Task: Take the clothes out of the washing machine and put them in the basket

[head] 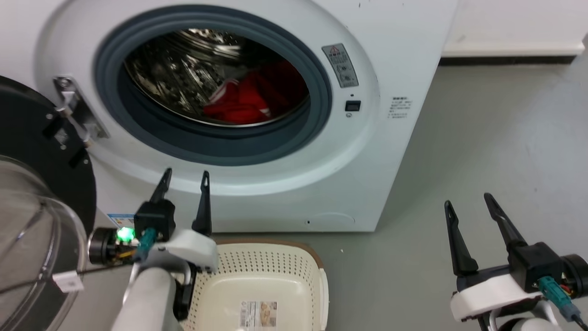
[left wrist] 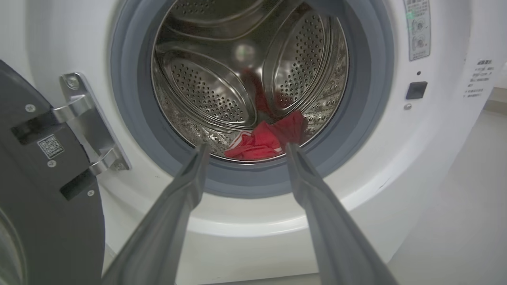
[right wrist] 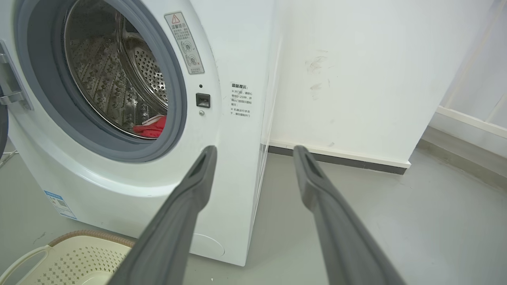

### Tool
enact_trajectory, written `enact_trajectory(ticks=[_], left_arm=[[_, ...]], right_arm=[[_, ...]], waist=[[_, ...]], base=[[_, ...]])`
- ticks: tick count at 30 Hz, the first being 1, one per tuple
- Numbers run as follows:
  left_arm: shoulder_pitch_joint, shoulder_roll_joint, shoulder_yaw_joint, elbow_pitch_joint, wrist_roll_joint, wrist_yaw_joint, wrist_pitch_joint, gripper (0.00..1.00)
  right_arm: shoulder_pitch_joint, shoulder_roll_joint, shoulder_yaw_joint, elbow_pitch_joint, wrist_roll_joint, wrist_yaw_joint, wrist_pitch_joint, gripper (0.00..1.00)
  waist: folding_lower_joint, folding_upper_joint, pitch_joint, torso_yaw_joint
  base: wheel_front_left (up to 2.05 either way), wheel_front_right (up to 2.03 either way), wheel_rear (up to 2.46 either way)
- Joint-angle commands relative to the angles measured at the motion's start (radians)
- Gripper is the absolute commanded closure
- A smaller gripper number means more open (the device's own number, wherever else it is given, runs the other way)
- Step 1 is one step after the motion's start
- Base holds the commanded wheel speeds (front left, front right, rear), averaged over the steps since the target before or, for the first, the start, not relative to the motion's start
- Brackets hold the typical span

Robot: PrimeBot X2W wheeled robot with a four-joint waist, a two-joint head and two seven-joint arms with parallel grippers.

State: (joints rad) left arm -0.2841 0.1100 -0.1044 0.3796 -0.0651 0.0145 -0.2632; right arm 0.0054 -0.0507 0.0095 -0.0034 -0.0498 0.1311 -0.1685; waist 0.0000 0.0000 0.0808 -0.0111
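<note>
The white washing machine (head: 367, 151) stands with its door swung open to the left. Red clothes (head: 257, 99) with white trim lie at the bottom right of the steel drum, also seen as the clothes (left wrist: 265, 140) and the clothes (right wrist: 151, 127). The cream basket (head: 294, 257) sits on the floor right in front of the machine; its corner shows as the basket (right wrist: 75, 255). My left gripper (head: 186, 177) is open, empty, over the basket's left rim, pointing at the porthole below the seal. My right gripper (head: 468, 204) is open and empty over the floor to the machine's right.
The black-framed glass door (head: 32, 216) hangs open at the far left, close beside my left arm, on a metal hinge (head: 76, 110). Grey floor (head: 482, 138) stretches to the right of the machine up to a white wall with a dark skirting (right wrist: 340, 160).
</note>
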Motion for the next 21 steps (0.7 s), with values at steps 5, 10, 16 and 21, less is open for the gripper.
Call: enact_trajectory(ticks=[5,10,16,21], left_arm=[[-0.153,0.025,0.020,0.114,-0.007,0.000,-0.001,0.00],[-0.304,0.071,0.037,0.215,-0.015,-0.008,0.029,0.00],[-0.486,0.142,0.050,0.320,-0.013,-0.023,0.074,0.00],[-0.609,0.191,0.052,0.404,-0.007,-0.030,0.112,0.00]], right_arm=[[-0.062,0.001,0.013,-0.001,0.009,-0.001,-0.026,0.00],[-0.114,0.001,0.030,0.019,0.029,-0.001,-0.049,0.00],[-0.175,0.002,0.053,0.045,0.058,-0.001,-0.076,0.00],[-0.218,0.002,0.077,0.074,0.090,-0.001,-0.091,0.00]], waist=[[0.0000,0.0000,0.137,-0.083],[0.0000,0.0000,0.245,-0.145],[0.0000,0.0000,0.368,-0.215],[0.0000,0.0000,0.437,-0.264]], base=[[0.00,0.00,0.00],[0.00,0.00,0.00],[0.00,0.00,0.00],[0.00,0.00,0.00]])
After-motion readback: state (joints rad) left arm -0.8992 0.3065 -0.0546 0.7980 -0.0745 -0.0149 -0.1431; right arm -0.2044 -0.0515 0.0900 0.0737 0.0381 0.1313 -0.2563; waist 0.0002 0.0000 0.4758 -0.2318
